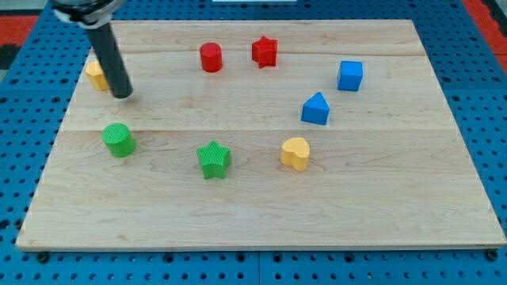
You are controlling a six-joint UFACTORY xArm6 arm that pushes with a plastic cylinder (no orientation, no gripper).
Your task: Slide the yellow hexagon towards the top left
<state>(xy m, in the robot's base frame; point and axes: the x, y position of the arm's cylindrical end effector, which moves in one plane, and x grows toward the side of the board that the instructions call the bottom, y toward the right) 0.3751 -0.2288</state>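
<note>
Resting on the table (238,206) just right of the yellow hexagon (96,75), my tip (122,96), a bare rod end effector with nothing to spread or pinch, touches or nearly touches that block, which already sits near the top-left corner, probably for a last nudge.

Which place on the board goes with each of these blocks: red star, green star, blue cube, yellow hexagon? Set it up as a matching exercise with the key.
Blocks:
1. red star
2. green star
3. blue cube
4. yellow hexagon

Places:
A. far left, partly behind the rod, just left of my tip
B. farthest toward the view's right
C. near the top, right of the red cylinder
D. lower middle, between the green cylinder and the yellow heart

Pairs: 1-C, 2-D, 3-B, 4-A
</note>
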